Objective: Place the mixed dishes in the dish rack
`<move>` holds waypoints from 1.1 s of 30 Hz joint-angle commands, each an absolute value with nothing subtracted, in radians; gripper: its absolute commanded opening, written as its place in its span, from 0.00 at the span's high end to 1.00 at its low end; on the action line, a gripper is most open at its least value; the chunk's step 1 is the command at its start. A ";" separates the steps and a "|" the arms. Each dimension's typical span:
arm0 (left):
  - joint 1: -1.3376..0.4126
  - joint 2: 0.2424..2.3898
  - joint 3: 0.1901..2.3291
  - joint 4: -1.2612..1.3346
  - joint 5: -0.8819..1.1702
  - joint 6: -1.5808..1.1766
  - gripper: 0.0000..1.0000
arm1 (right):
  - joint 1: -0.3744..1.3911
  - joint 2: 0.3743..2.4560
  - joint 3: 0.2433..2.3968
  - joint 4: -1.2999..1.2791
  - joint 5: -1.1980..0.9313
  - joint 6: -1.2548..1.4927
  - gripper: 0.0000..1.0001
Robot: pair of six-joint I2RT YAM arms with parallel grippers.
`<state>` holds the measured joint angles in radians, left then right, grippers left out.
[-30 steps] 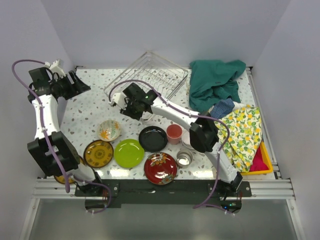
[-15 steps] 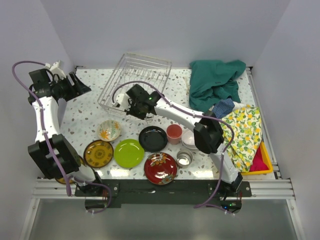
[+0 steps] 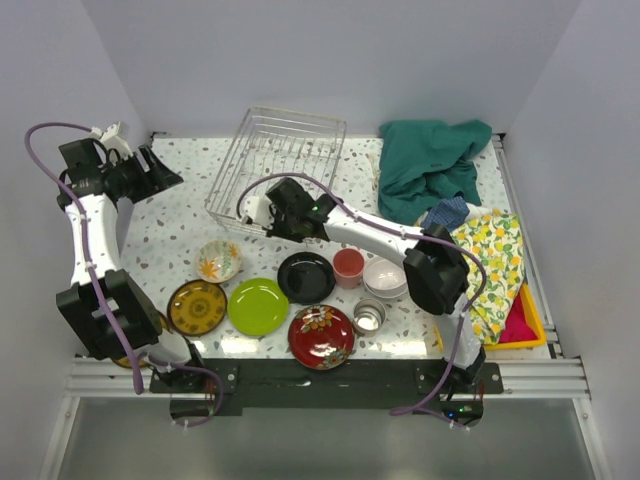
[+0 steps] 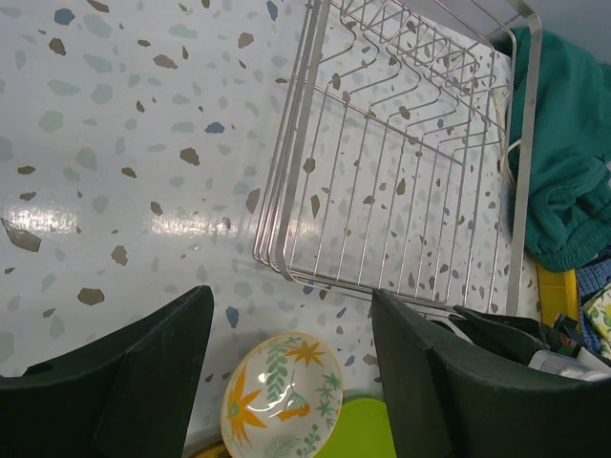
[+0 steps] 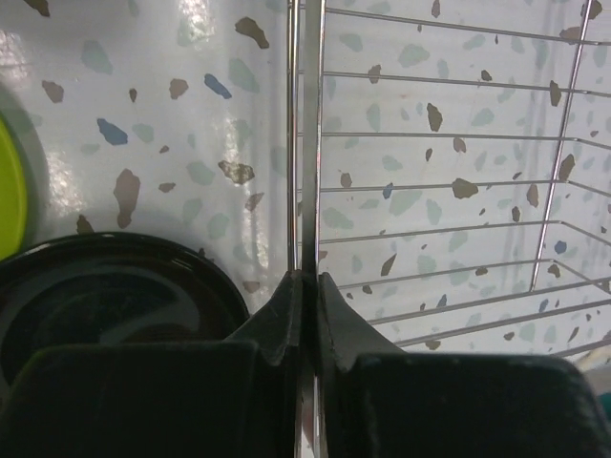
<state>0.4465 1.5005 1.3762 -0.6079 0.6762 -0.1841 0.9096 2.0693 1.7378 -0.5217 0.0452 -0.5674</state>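
Dish rack point(image 3: 285, 155) at new angle, silver-wired

Left arm upright at far left; left claw point(image 4: 291, 301) wide open. Right arm stretched forward and leftward; right claw point(image 5: 305, 286) closed, fingertips nearly meeting.

Enclosed at the back, left and right by plain, pale lilac-grey walls point(image 3: 330, 50). Furnished with a single table point(image 3: 170, 235), surfaced in glossy white terrazzo flecked with grey, brown and blue. Bounded along the near edge by a silver aluminium rail point(image 3: 300, 377), and along the right by a side rail point(image 3: 507, 175). Lit from overhead: bright glare patches point(image 4: 181, 221) on the tabletop. Below the near edge, smooth grey floor point(image 3: 320, 445).
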 commanded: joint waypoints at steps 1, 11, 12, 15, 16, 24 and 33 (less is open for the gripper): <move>0.433 1.468 1.364 -0.578 0.681 -0.198 0.28 | 0.928 1.924 1.614 -0.459 0.107 -0.673 1.00; 0.414 1.488 1.384 -0.583 0.667 -0.198 0.28 | 0.934 1.868 1.505 -0.368 0.121 -0.732 1.00; 0.413 1.488 1.382 -0.583 0.667 -0.199 0.28 | 0.934 1.861 1.488 -0.358 0.118 -0.739 1.00; 0.407 1.493 1.376 -0.581 0.664 -0.198 0.28 | 0.934 1.842 1.462 -0.354 0.112 -0.758 1.00; 0.407 1.494 1.374 -0.580 0.663 -0.196 0.28 | 0.936 1.838 1.451 -0.348 0.115 -0.765 1.00; 0.387 1.517 1.376 -0.571 0.655 -0.199 0.28 | 0.940 1.784 1.344 -0.247 0.120 -0.790 1.00; 0.357 1.542 1.390 -0.583 0.649 -0.186 0.28 | 0.940 1.778 1.273 -0.109 0.123 -0.865 1.00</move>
<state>0.3706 1.5391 1.3758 -0.6071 0.6491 -0.1837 0.9230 1.8065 1.2793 -0.2054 0.1280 -0.7662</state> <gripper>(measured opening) 0.720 0.038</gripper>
